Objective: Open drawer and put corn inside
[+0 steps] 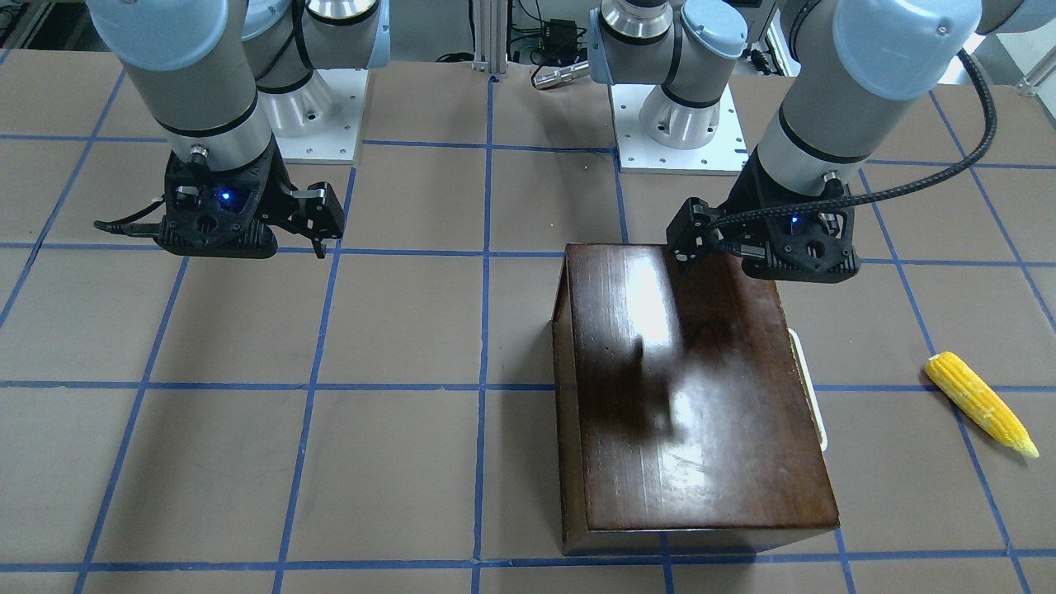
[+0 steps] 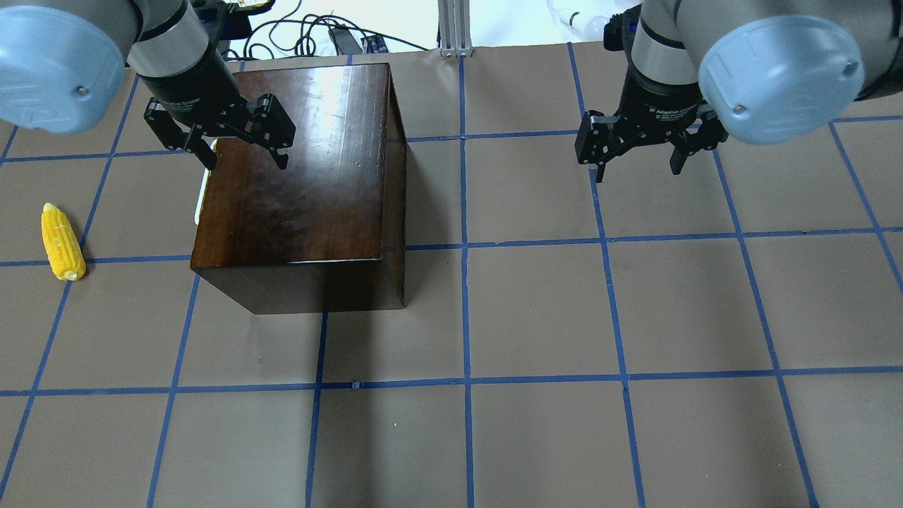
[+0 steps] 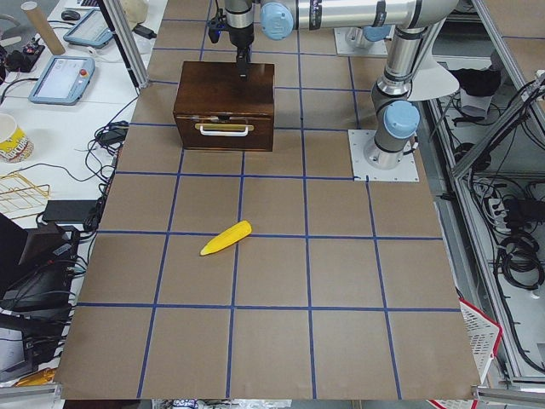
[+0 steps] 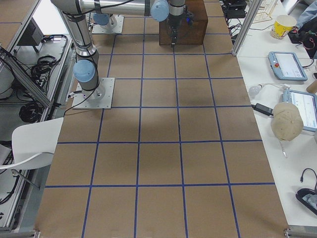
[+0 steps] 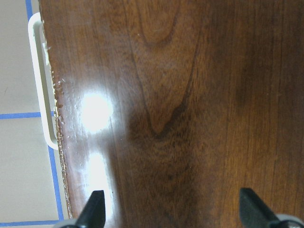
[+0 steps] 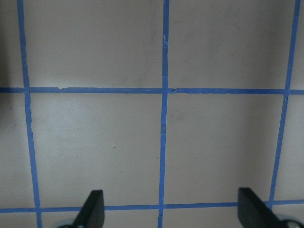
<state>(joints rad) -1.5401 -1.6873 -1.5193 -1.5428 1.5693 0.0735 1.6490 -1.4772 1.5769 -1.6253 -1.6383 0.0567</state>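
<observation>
**Drawer shut, corn waiting on the table: left arm over the box**

Item 1, the corn (image 2: 62, 241). Yellow cob, lying flat on the table (image 2: 536, 310) at the far left of the overhead view. It is well apart from the box and from both grippers, and nothing touches it.

Item 2, the drawer (image 3: 223, 132). It looks shut, its dark front flush with the box (image 2: 310, 169) and facing the corn's side. The cream handle (image 3: 225, 129) runs level across the front. From overhead only a pale sliver of it shows past the box's left edge.

Item 3, the left gripper (image 2: 235, 152). Its fingers are spread wide and hold nothing. It hovers over the box's glossy top, near the handle-side edge. In its wrist view the handle sits off to the left, outside the left fingertip and not between the two.

Item 4, the right gripper (image 2: 638, 169). Its fingers are likewise wide and empty. It hangs over bare table crossed by blue tape lines, well apart from the box.

Handling note, my reading: the step in hand is taking hold of the handle.
- The left gripper should shift outward past the box edge until the bar lies between its fingers.
- It should then come down beside the front, one finger behind the bar and one before it.
- It should close there and pull straight out along the slide, so the box is not dragged.
- The finger line already seems to cross the bar squarely, so little turning looks needed.
</observation>
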